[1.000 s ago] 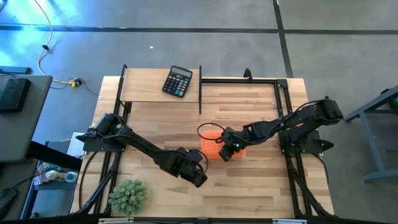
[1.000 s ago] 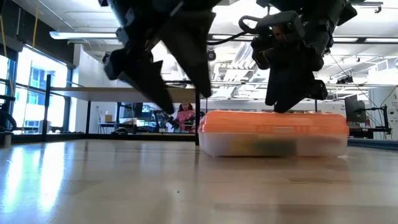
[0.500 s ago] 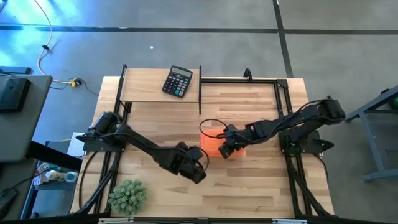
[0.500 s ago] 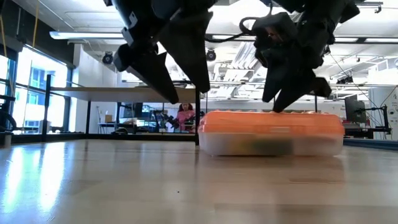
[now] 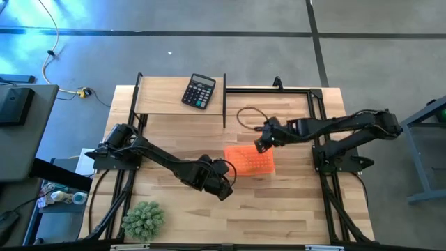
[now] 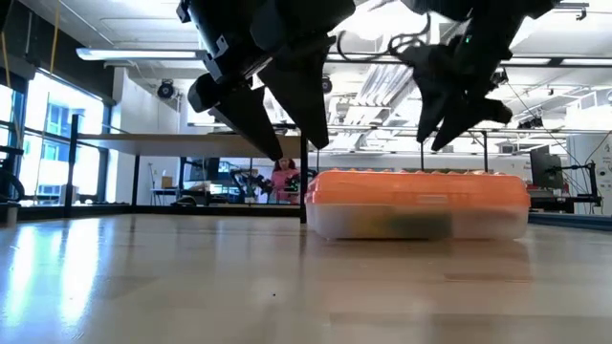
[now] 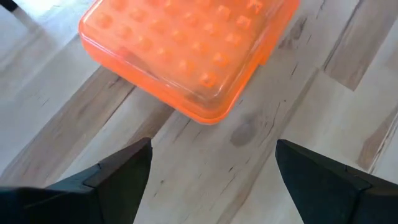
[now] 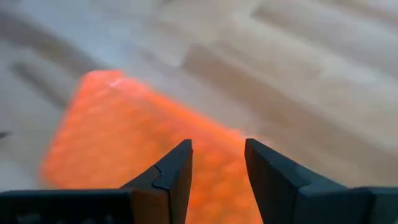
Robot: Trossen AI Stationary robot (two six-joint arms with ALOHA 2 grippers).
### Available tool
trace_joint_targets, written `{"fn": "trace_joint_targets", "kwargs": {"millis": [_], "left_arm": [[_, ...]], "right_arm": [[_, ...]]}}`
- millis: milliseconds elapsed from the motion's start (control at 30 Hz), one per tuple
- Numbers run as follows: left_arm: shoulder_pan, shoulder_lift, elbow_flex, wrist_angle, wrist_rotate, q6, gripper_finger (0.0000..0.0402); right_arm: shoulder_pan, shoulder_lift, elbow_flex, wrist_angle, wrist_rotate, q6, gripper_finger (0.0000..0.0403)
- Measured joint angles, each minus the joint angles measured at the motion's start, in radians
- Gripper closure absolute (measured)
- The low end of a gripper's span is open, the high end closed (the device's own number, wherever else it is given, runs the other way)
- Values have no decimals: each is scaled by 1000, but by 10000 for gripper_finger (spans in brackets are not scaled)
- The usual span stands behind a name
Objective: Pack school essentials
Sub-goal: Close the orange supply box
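An orange-lidded plastic box (image 5: 251,162) lies shut and flat on the table, right of centre. It also shows in the low view (image 6: 416,186) and in both wrist views (image 7: 186,50) (image 8: 124,143). The school essentials are hidden inside it; only a dim greenish shape (image 6: 411,225) shows through its clear lower wall. My left gripper (image 5: 224,189) (image 6: 298,151) (image 7: 212,149) hovers wide open above the table, just off the box's near-left corner. My right gripper (image 5: 259,143) (image 6: 437,143) (image 8: 217,146) hangs above the box's far edge, open by a narrow gap, clear of the lid.
A black calculator (image 5: 199,91) lies on the raised shelf at the far left. A spiky green plant (image 5: 143,219) stands at the near-left corner. A black frame post (image 5: 224,104) and a cable loop (image 5: 247,113) stand beyond the box. A person (image 6: 285,177) shows far off in the room.
My right gripper has risen off the box's lid and drawn back toward the far right, so most of the lid now shows from above. My left gripper has risen a little beside the box's near-left corner.
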Motion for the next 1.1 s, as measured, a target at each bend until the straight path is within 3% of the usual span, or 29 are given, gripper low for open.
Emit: {"fn": "trace_joint_targets", "kwargs": {"millis": [133,400,600,1100], "left_arm": [[0,0,-1,1,0,-8,74],[0,1,-3,7,3,-11,74],[0,2,-8,-2,3,-45,74],[22,2,-8,-6,9,-45,74]], "right_arm": [[-104,4,0,-44,3,-92,265],[-229,111,1,-27,-117,-199,265],[-225,187,1,-40,-172,-206,265],[-164,191,2,-87,-191,-143,265]]}}
